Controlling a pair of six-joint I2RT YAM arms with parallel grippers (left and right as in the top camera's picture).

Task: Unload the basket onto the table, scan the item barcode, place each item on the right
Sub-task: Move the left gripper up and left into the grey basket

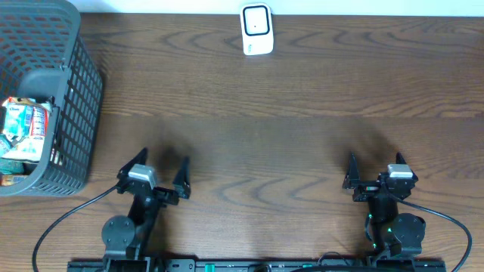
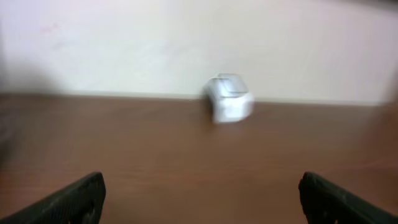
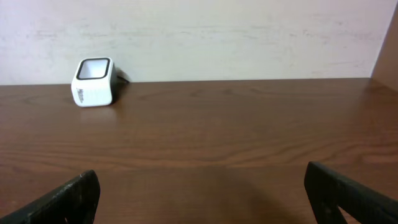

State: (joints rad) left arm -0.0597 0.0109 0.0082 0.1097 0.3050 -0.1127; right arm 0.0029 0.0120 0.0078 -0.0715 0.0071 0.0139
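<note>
The dark wooden table (image 1: 287,91) fills the overhead view, bare across most of its middle. At its left edge stands a grey plastic mesh basket (image 1: 76,91), and the task's item lies inside it: a colourful printed packet (image 1: 26,125) among other goods, against the basket's near left side, well apart from both arms. Near the front edge the left gripper (image 1: 160,170) sits on the left and the right gripper (image 1: 376,168) on the right, each with its jaws spread wide and nothing between them. In both wrist views the black fingertips (image 2: 74,199) (image 3: 68,196) show only at the lower corners, over bare wood. The small white scanner (image 1: 257,30) with its dark window stands at the far edge, about midway across, by the pale wall; it looks blurred in the left wrist view (image 2: 229,98) and sharp in the right (image 3: 94,82).
</note>
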